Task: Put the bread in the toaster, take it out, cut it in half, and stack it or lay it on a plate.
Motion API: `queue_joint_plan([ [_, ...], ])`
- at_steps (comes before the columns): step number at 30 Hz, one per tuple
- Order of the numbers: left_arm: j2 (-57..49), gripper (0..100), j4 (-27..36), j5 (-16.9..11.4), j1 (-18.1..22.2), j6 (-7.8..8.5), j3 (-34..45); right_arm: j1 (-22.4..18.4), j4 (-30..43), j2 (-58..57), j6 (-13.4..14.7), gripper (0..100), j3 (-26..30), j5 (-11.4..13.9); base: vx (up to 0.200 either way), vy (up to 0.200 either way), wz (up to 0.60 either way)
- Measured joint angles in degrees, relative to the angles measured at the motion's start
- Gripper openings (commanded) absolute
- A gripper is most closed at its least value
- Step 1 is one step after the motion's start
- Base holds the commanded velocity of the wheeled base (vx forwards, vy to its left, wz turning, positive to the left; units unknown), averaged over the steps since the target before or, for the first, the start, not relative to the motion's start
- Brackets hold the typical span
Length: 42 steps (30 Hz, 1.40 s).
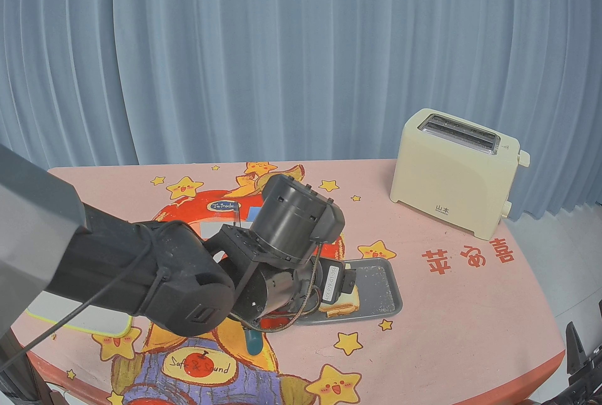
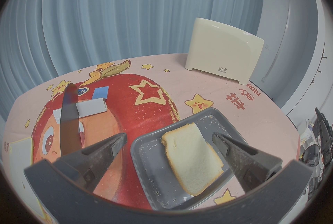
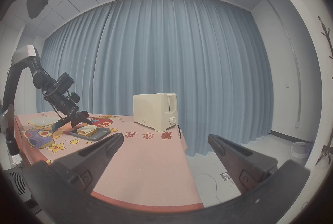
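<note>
A pink surface [image 1: 476, 299] is sitting before blue curtains. The left pincer [image 2: 169, 139] is hanging wide open over the bread [image 2: 192, 160], which is lying in the grey tray [image 2: 145, 162], probably having just let go of it.

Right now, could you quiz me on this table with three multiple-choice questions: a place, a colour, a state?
1. Where does the bread lie? A on the floor; B in the grey tray; C on a chair.
2. What colour is the toaster? A cream; B red; C black.
3. How is the left pincer? A shut on the bread; B shut and empty; C open.
Answers: B, the slice rests in the tray; A, its shell is cream; C, it stands wide open over the slice.
</note>
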Motion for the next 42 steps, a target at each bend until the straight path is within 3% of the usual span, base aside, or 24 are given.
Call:
queue_joint_plan([
  [13, -3.44, 100, -0.09, -0.05, -0.49, -0.02, 2.94, 0.0, 0.01, 0.0, -0.02, 100, 0.0, 0.0, 0.0, 0.0, 0.0],
  [25, -14.42, 100, 0.0, 0.02, 0.06, -0.46, 8.95, 0.0, 0.01, 0.0, -0.02, 100, 0.0, 0.0, 0.0, 0.0, 0.0],
  [33, -20.65, 100, 0.57, 2.3, 0.88, -0.35, 10.03, 0.0, 0.01, 0.0, 0.0, 100, 0.0, 0.0, 0.0, 0.0, 0.0],
  [42, -23.67, 100, 0.66, 2.6, 1.82, 0.02, 10.13, 0.0, 0.01, 0.0, 0.0, 100, 0.0, 0.0, 0.0, 0.0, 0.0],
])
